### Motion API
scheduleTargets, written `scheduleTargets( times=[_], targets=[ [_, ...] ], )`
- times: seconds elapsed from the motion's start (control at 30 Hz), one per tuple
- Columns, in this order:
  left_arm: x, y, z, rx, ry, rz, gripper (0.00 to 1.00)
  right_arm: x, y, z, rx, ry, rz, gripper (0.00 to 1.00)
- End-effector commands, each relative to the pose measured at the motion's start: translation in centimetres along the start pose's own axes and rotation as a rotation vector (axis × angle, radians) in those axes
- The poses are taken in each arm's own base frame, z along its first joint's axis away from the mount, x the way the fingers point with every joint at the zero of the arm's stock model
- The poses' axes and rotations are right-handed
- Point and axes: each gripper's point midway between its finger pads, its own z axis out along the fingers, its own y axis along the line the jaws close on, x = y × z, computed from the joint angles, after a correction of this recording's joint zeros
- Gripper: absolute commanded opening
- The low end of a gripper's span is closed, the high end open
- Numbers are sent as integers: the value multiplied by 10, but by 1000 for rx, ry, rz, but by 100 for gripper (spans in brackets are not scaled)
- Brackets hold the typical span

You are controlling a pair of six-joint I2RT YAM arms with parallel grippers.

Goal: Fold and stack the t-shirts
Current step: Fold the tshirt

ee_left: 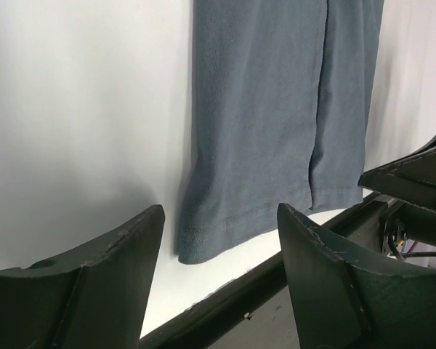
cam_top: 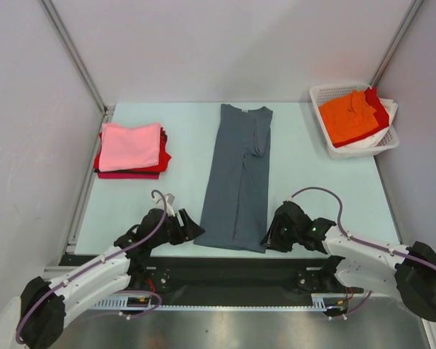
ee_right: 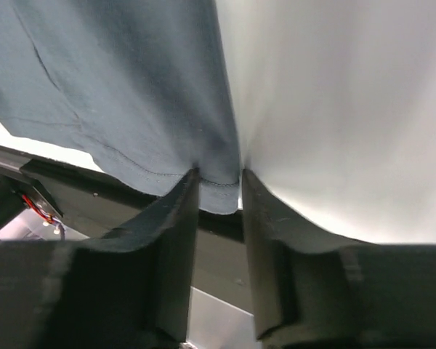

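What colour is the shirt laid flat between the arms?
Blue-grey; the shirt shows best from top external.

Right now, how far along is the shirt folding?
Done: a folded stack, pink on top, sits at the left. In hand: the grey shirt is folded lengthwise into a long strip. The right gripper pinches its near hem corner, and the left gripper is open by the other corner. Left: folding that strip up, stacking it, then the orange shirt and others in the basket.
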Motion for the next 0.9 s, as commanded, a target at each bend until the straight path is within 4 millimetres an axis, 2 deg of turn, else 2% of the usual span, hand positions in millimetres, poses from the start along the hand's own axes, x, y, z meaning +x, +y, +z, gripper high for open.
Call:
scheduleTargets(
  times=[0.0, 0.13, 0.2, 0.23, 0.4, 0.57, 0.8, 0.87],
  targets=[
    [36, 42, -6, -148, 136, -8, 72, 6, -6, 7, 17, 10, 3, 32],
    [40, 39, -7, -131, 157, -8, 69, 3, -12, 2, 77, 5, -20, 5],
    [41, 39, -7, -129, 162, -6, 67, 2, -23, -6, 133, 0, -36, 0],
    [41, 39, -8, -128, 163, -8, 67, -5, -22, -11, 131, -37, -48, 0],
    [49, 38, -9, -118, 193, -8, 60, 0, -26, -19, 113, -31, -49, 0],
    [55, 37, -10, -117, 212, -4, 54, 9, -29, -14, 104, 11, -42, 0],
    [65, 37, -6, -128, 240, 0, 48, 11, -25, -11, 73, 17, -38, 0],
    [65, 43, -5, -151, 235, 1, 41, 9, -23, -12, 71, 13, -40, 0]
  ],
)
